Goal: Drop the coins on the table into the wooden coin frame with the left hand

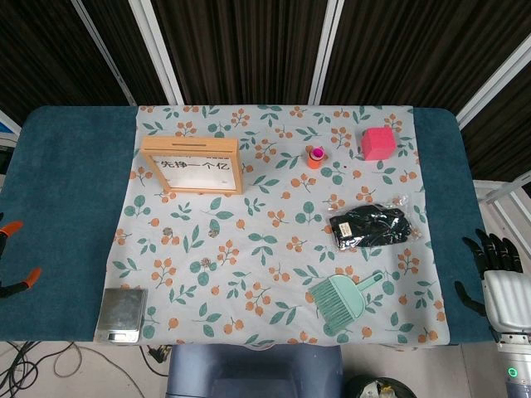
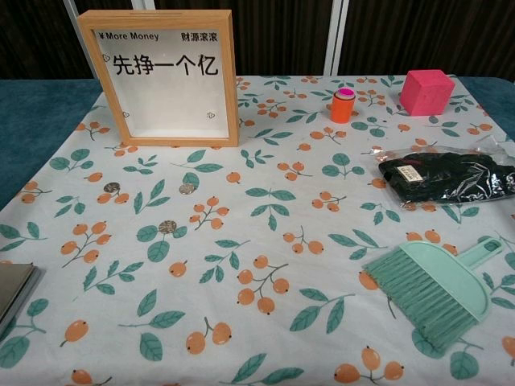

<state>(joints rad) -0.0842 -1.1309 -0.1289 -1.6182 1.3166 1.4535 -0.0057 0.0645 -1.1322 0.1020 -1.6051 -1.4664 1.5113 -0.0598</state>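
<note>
The wooden coin frame (image 1: 191,164) (image 2: 165,79) stands upright at the back left of the leaf-patterned cloth, with a white face and Chinese characters. Three coins lie flat on the cloth in front of it: one to the left (image 1: 165,231) (image 2: 112,188), one in the middle (image 1: 214,231) (image 2: 187,189) and one nearer to me (image 1: 206,263) (image 2: 167,227). My right hand (image 1: 495,265) hangs past the table's right edge, its fingers apart and holding nothing. My left hand shows at the left edge of the head view.
A small orange bottle (image 1: 314,156) (image 2: 343,105) and a pink cube (image 1: 377,143) (image 2: 426,91) stand at the back right. A black item in a plastic bag (image 1: 370,225) (image 2: 447,177) and a green brush (image 1: 344,300) (image 2: 434,289) lie on the right. A grey metal box (image 1: 121,314) sits front left. Orange-tipped black fingers (image 1: 10,228) poke in at the left edge.
</note>
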